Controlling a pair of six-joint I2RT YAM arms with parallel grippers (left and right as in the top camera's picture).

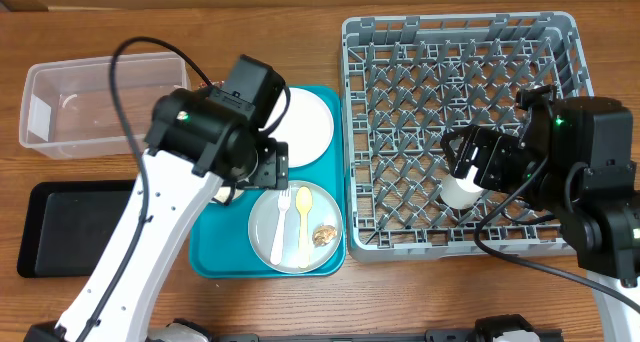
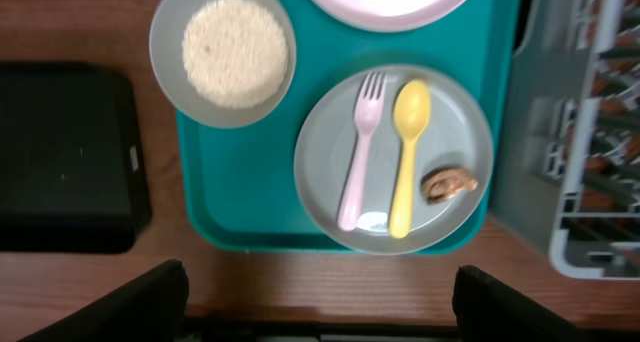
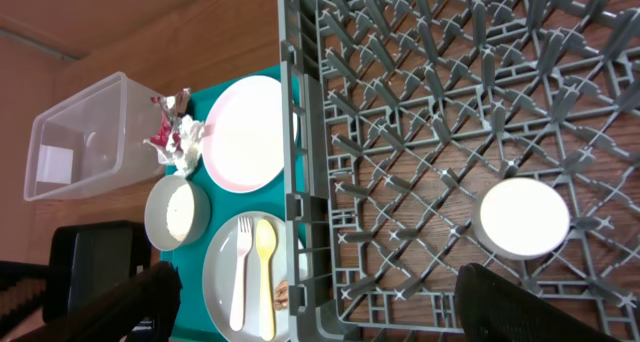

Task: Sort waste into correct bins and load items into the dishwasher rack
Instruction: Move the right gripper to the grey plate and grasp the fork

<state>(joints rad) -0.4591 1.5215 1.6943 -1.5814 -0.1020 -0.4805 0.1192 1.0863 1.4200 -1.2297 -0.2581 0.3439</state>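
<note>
My left gripper (image 2: 320, 307) hangs open over the middle of the teal tray with nothing between its fingers. On the tray lies a grey plate (image 2: 393, 159) carrying a pale fork (image 2: 360, 147), a cream spoon (image 2: 407, 152) and a brown morsel (image 2: 448, 184). A small bowl of rice (image 2: 223, 52) and a pinkish plate (image 2: 395, 2) sit farther back. My right gripper (image 3: 330, 307) is open above the grey rack (image 1: 460, 32). The white cup (image 3: 523, 218) stands in the rack, clear of the fingers. The red-and-silver wrapper (image 3: 165, 117) and the white napkin (image 3: 188, 147) lie at the tray's far left corner.
The clear tub (image 1: 90, 107) stands at the back left and the black tray (image 1: 70, 227) lies in front of it. The teal tray (image 2: 240, 182) sits between them and the rack. The left arm crosses over the teal tray's left side.
</note>
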